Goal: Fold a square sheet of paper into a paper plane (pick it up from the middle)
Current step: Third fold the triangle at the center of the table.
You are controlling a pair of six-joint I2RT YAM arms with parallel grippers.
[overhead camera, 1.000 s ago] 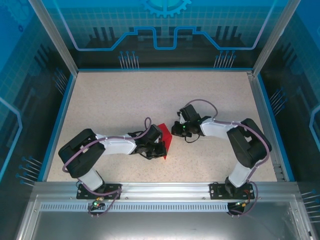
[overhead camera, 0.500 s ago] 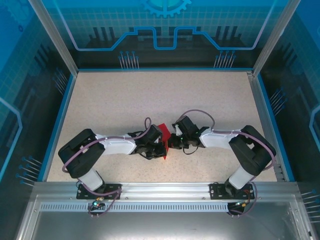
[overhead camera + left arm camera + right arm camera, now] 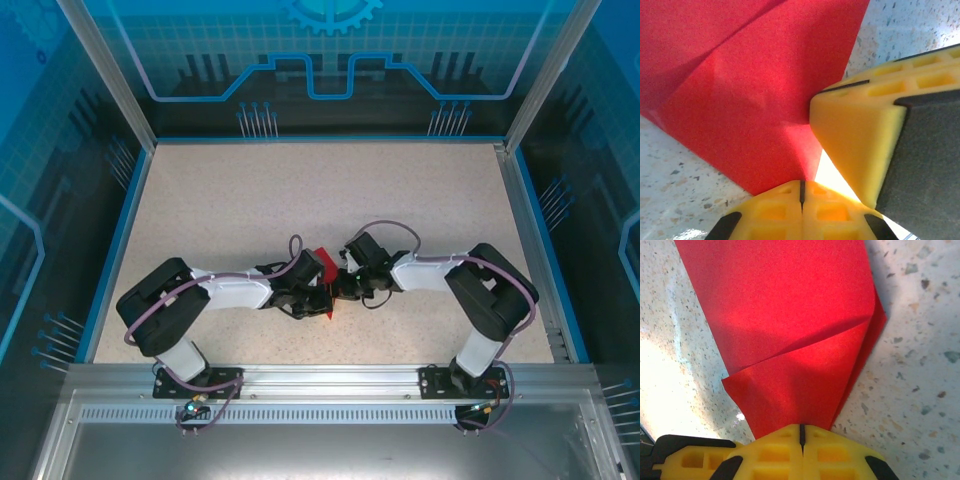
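1. Top external: over the last second the right gripper [image 3: 341, 288] has moved in from just beside the red sheet of paper [image 3: 321, 262] to hard against its right edge. It is now nose to nose with the left gripper [image 3: 316, 298], which has not budged.
2. The sheet lies on the speckled table [image 3: 220, 200], near the middle and towards the arms, sandwiched between the two grippers and mostly covered by them.
3. Right wrist: the pads are pressed together and the seam is closed, with a folded corner of the sheet [image 3: 790, 315] running in under them. The claw is shut empty, pressing on the paper.
4. Left wrist: this claw does have a hold, with the pads together on a point of the sheet [image 3: 740, 100]. The right gripper's yellow finger [image 3: 850, 135] is touching the paper's edge just beside them.
5. What it means: only the left claw has a hold and the right one is pressing, shut, so the next crease looks ready to be worked. This is mid-fold, with no plane shape yet.
6. The count: one sheet, with one diagonal crease showing and at least two layers; two arms; two grippers, both busy; one table.
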